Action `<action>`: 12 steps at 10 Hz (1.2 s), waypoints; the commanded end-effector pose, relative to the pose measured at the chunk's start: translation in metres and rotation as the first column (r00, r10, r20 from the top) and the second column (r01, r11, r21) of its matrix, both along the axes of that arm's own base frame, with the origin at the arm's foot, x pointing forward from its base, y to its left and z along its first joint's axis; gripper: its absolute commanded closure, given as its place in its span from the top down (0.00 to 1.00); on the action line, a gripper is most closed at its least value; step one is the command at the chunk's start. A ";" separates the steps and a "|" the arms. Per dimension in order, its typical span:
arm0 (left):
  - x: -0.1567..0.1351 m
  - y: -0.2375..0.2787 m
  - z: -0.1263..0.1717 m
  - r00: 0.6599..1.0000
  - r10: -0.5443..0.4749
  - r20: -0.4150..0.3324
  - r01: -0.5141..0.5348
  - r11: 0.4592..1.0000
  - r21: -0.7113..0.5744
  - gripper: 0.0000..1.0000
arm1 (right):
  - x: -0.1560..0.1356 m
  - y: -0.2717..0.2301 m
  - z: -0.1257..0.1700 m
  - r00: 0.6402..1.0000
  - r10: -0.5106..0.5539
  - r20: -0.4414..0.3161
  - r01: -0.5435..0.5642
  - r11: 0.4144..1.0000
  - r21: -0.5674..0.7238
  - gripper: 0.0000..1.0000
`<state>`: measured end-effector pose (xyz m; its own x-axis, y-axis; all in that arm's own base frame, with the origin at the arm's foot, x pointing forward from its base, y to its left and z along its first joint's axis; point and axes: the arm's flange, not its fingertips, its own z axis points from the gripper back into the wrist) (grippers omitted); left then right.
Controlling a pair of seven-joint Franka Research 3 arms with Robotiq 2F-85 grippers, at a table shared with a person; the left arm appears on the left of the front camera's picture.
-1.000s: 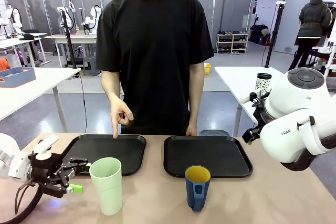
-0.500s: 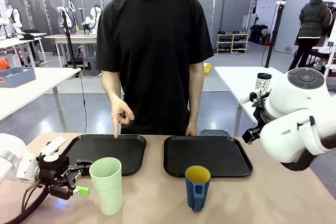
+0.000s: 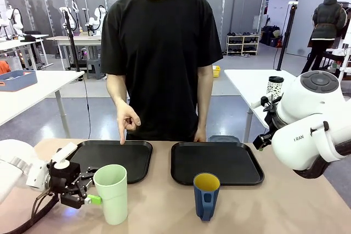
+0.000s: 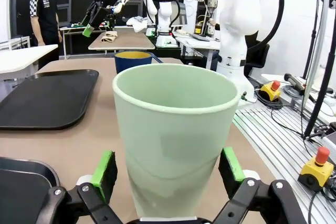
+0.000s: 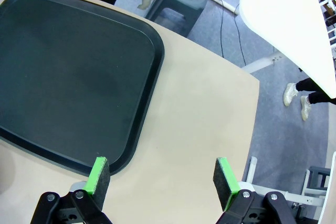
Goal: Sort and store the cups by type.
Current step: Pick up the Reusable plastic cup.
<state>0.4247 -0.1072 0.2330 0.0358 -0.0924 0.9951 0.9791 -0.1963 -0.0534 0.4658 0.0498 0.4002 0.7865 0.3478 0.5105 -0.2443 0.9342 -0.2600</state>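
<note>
Mint-green tumbler (image 4: 173,140) hides most of the blue mug (image 4: 128,62) behind it.

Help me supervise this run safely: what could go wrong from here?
The open left gripper straddles the tall green tumbler; an uneven close could tip it. The person's hand points at the far edge of the left tray, so placing the tumbler there might meet the finger.

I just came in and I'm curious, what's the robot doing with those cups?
The robot's left arm has its open jaws either side of the mint-green tumbler, not squeezing yet. The blue mug stands untouched nearby. The person's hand points at the left black tray. The right arm hangs with open jaws.
</note>
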 end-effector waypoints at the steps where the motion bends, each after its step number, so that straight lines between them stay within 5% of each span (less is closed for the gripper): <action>1: -0.004 -0.007 -0.026 0.999 -0.004 0.044 0.004 1.000 -0.017 1.00 | 0.001 0.000 0.000 1.000 0.002 0.001 -0.002 1.000 0.002 1.00; 12: -0.008 -0.025 -0.060 0.990 -0.141 0.022 0.142 0.989 -0.038 1.00 | 0.001 0.000 0.000 1.000 0.002 0.001 -0.002 1.000 0.002 1.00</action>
<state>0.4333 -0.1370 0.2120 0.0474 -0.0918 0.9946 0.9483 -0.3088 -0.0737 0.4658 0.0498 0.4002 0.7864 0.3478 0.5104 -0.2443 0.9342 -0.2600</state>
